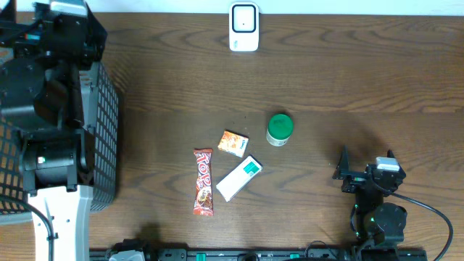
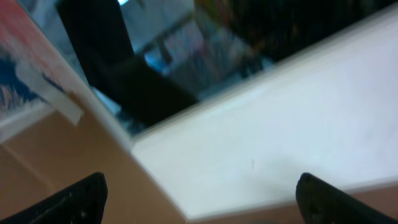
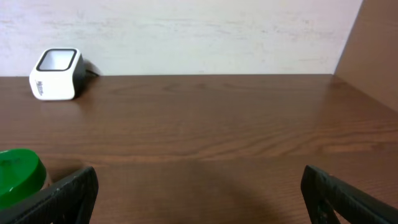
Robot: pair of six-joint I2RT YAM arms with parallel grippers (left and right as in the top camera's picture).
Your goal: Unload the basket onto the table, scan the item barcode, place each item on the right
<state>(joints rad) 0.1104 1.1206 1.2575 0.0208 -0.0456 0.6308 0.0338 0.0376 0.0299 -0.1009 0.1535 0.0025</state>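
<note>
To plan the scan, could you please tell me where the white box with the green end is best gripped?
Probably from above, across the narrow width near the middle: the white box lies flat and diagonal, both long sides free there.

Matte black, boxy joint housings on both. Left arm (image 1: 51,109): white link (image 1: 61,217), thin cable (image 1: 48,228) along it. Right arm (image 1: 380,217): green LED (image 1: 372,215), thick black cable (image 1: 435,210). Right hand (image 3: 199,196): black wedge fingers (image 3: 68,193).
</note>
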